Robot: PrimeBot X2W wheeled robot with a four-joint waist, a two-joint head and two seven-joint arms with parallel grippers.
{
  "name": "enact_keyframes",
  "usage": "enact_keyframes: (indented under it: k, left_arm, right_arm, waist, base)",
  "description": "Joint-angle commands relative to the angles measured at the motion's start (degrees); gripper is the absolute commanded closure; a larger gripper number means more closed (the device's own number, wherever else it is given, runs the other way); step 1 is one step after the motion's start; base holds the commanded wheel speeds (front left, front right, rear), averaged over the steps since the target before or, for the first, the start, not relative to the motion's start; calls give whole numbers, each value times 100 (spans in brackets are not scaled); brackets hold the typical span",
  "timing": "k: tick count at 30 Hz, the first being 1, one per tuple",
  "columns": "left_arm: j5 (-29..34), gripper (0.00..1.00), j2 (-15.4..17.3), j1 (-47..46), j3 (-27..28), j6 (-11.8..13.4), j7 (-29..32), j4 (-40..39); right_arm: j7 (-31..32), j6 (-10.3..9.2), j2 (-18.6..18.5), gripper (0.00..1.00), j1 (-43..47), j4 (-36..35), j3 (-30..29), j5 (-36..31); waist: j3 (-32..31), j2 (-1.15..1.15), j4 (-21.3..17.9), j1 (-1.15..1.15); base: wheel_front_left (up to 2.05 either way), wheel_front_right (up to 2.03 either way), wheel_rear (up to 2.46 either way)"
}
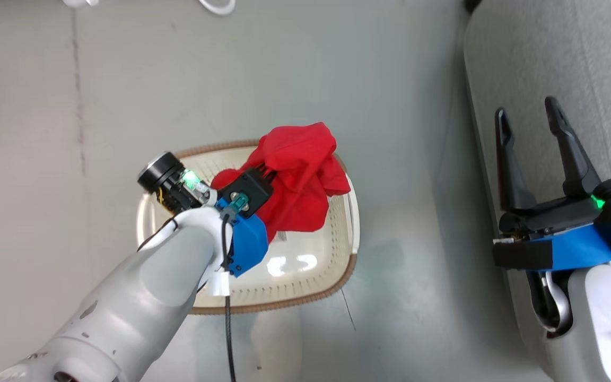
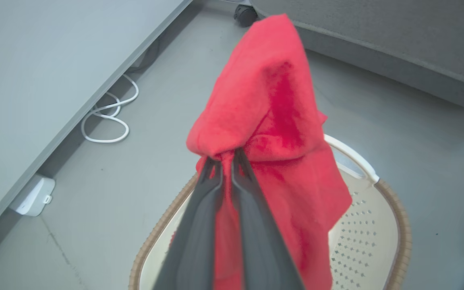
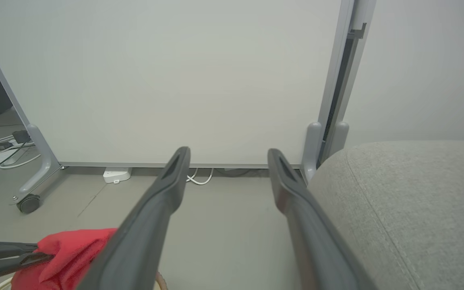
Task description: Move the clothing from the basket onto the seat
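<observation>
While the left gripper is clamped tight on a fold of the red garment, the cloth hangs bunched from its fingers above the laundry basket. The step in hand therefore looks like the carry: the clothing is up in the air but not yet across to the seat. Whether the bundle is one garment or two folded together, and whether its lowest hem is clear of the basket, I cannot tell. The basket stands on the grey floor, and the grey upholstered seat lies well apart to the robot's right, with a strip of floor between them. Over the near edge of that seat hovers the right gripper, its jaws wide apart and holding nothing. As I judge it, the next move calls for swinging the left arm rightward with the hanging cloth high enough to pass the basket's rim and the seat's edge. The fingers should part only once the cloth is over the upholstery, and the right arm may need to give room.
</observation>
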Motion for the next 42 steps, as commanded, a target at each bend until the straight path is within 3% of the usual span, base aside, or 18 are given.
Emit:
enact_keyframes:
  k: [1,9,24,42]
  left_arm:
    - [17,100,66,113,99,49,-25,-156]
    - [45,100,215,566,716,147,-26,-973]
    - [311,100,29,1066,1770,271,-26,-2262]
    - [564,100,-277,1164,1919,142,-26,-2807]
  right_arm:
    - [-4,1,-49,0,99,28,3,1]
    - [-3,1,-62,0,545,180,-15,38]
    - [-3,1,10,0,1132,338,-15,49]
    - [-3,1,137,0,1581,435,-30,59]
  waist:
    - [-425,0,172,1]
    - [-1179,0,295,1]
    - [-2186,0,531,1]
    - [-2798,0,667,1]
  base:
    - [0,0,0]
    - [0,0,0]
    - [0,0,0]
    - [0,0,0]
